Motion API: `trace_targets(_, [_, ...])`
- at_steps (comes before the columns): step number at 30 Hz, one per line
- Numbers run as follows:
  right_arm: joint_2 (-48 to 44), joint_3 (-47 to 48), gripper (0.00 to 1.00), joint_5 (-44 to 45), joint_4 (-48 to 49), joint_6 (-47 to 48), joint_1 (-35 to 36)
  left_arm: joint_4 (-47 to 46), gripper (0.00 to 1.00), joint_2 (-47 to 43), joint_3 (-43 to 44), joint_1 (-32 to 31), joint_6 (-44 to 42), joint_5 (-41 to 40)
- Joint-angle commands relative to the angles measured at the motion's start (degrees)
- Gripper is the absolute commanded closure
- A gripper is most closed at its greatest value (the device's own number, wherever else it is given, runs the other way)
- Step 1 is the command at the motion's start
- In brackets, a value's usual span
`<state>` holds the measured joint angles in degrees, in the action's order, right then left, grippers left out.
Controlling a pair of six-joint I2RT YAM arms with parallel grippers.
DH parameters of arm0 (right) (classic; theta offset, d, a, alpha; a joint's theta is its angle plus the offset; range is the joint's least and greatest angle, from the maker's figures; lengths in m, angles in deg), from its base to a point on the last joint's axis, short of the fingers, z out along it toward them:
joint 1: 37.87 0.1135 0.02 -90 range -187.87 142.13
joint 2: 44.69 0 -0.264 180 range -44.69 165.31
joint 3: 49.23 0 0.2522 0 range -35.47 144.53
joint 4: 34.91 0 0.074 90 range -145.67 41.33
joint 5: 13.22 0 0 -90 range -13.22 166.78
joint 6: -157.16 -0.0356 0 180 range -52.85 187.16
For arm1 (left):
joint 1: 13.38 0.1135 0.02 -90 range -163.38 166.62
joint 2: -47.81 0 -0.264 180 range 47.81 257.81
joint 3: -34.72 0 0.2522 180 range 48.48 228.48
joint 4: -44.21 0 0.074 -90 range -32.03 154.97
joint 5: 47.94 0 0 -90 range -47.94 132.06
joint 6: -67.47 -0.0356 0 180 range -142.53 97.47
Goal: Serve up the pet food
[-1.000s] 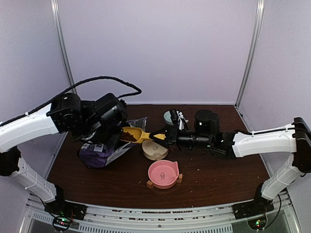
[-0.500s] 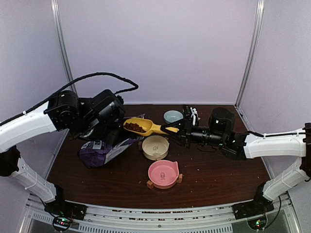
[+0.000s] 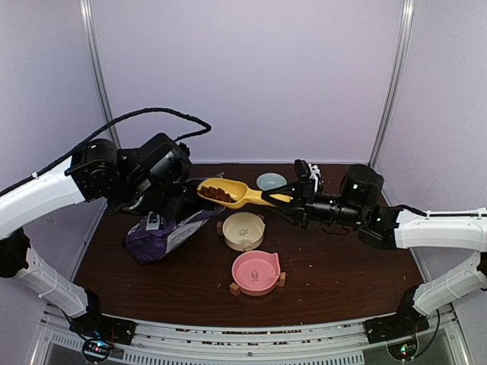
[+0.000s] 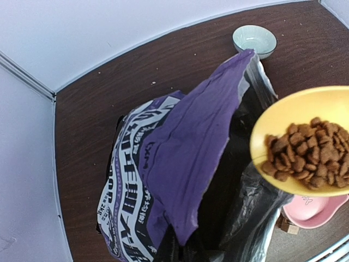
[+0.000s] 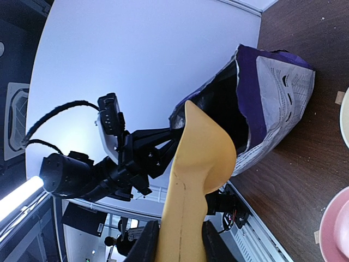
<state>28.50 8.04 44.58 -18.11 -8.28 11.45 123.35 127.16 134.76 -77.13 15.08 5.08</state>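
Note:
The pet food (image 3: 220, 194) is a heap of reddish-brown kibble in a yellow scoop (image 3: 237, 195). My right gripper (image 3: 283, 199) is shut on the scoop's handle and holds it level in the air, just above and left of the cream bowl (image 3: 243, 230). In the right wrist view the scoop's underside (image 5: 199, 164) rises between my fingers (image 5: 143, 245). The left wrist view shows the kibble (image 4: 308, 158) in the scoop's bowl (image 4: 283, 117). My left gripper (image 3: 176, 199) is shut on the top edge of the purple-and-white bag (image 3: 163, 232), holding its mouth (image 4: 234, 164) open.
A pink bowl (image 3: 256, 271) on small wooden feet stands in front of the cream bowl. A light blue bowl (image 3: 271, 182) stands at the back. Loose kibble crumbs lie on the brown table (image 3: 342, 258). White walls enclose the back and sides.
My right gripper has lifted the filled scoop out of the bag, up and to the right. My left arm has risen slightly with the bag's edge.

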Motion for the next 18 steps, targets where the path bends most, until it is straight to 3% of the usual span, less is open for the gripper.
trace_targets(1, [-5.0,-0.8,0.87,-1.0,-0.7,0.1,-1.1,-6.3,1.0,-2.3,1.1,0.8,-1.6,-1.5])
trace_targets(18, [-17.8,-8.2,0.87,3.8,-8.1,2.5,-9.4,-9.6,1.0,-4.6,-2.3,2.3,-2.8,-0.2])
